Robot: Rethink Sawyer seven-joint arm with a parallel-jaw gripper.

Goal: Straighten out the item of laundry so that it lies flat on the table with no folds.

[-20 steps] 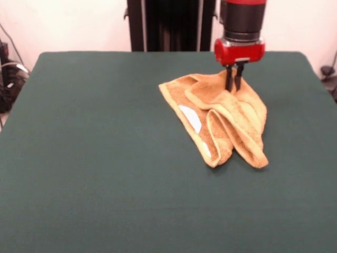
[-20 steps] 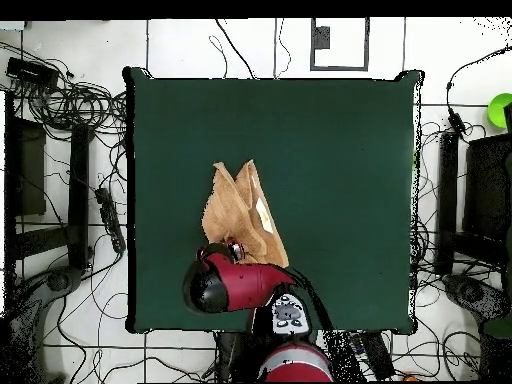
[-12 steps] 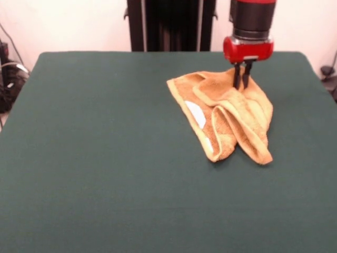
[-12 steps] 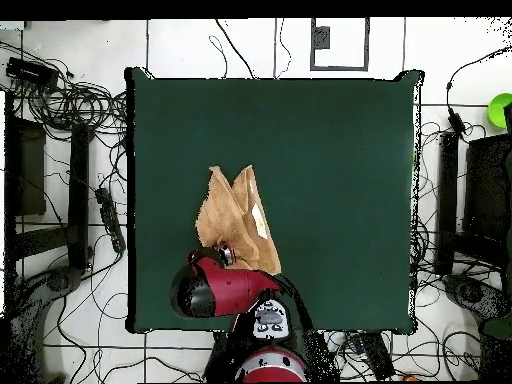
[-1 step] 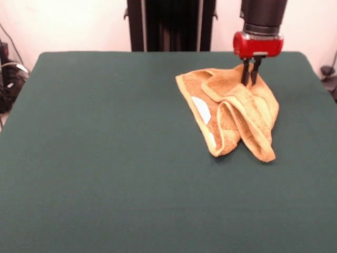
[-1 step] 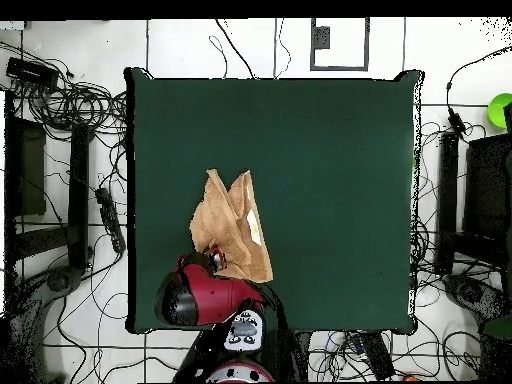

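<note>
The item of laundry (image 5: 231,118), an orange-tan towel with a small white tag, lies bunched and folded over itself on the green table (image 5: 105,158). In the front view it sits right of centre, toward the far side. My gripper (image 5: 250,80) comes down from above and is shut on the towel's far upper edge, which is lifted slightly. In the overhead view the towel (image 6: 232,222) lies left of centre, with the red arm head (image 6: 195,295) just below it covering the gripper.
Cables and dark equipment (image 6: 60,200) surround the table on the floor in the overhead view. A green object (image 6: 500,108) sits at the right edge, off the table. The table's edge (image 5: 310,68) lies well away from the towel's right side.
The gripper has dragged the towel steadily to the right and slightly farther back in the front view, staying shut on its edge. In the overhead view arm and towel shifted left.
</note>
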